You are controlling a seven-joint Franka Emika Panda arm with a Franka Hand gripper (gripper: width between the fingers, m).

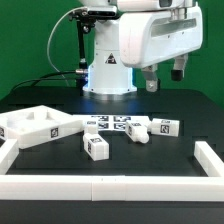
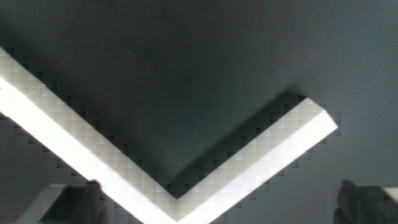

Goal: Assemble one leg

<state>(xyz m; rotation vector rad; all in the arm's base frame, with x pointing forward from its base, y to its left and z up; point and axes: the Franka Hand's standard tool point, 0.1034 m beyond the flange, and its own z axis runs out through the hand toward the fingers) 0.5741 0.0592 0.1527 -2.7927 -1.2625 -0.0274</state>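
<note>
Four short white legs with black-and-white tags lie on the black table in the exterior view: one point(image 1: 97, 146) in front, one just behind it, one point(image 1: 137, 134) in the middle and one point(image 1: 166, 126) toward the exterior view's right. My gripper point(image 1: 165, 78) hangs high above the table, above and in front of the rightmost leg, open and empty. In the wrist view the gripper point(image 2: 222, 192) shows only its two dark fingertips point(image 2: 75, 203) at the picture's edge, far apart, with nothing between them. No leg shows in the wrist view.
A wide flat white panel with raised rims point(image 1: 35, 123) lies at the exterior view's left. The marker board point(image 1: 108, 121) lies behind the legs. A white border rail point(image 1: 100, 187) runs round the table's front and sides; its corner point(image 2: 169, 195) shows as a V in the wrist view.
</note>
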